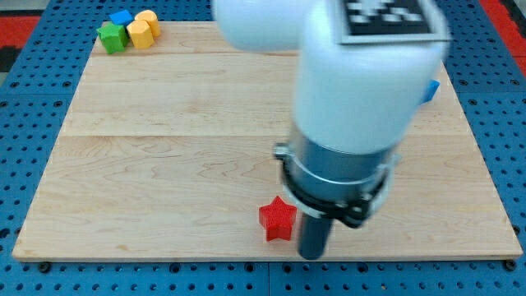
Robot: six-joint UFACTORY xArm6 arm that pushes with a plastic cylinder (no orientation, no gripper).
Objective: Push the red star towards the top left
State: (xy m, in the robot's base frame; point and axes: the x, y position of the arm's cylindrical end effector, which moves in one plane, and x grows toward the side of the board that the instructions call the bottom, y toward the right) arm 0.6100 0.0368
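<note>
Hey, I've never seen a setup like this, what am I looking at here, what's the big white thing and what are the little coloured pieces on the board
The big white and grey shape is a robot arm, seen close to the camera. It has no pincer; it ends in a dark rod, and my tip rests low on a wooden board. There is only one picture; where the camera is mounted is not known. Just to the view's left of the tip sits a red star, close beside it; contact cannot be judged. In the view's top left corner lie a green block, a blue block and two yellow blocks, bunched together. Another blue piece peeks out behind the arm. Nothing is held; the rod only pushes.
</note>
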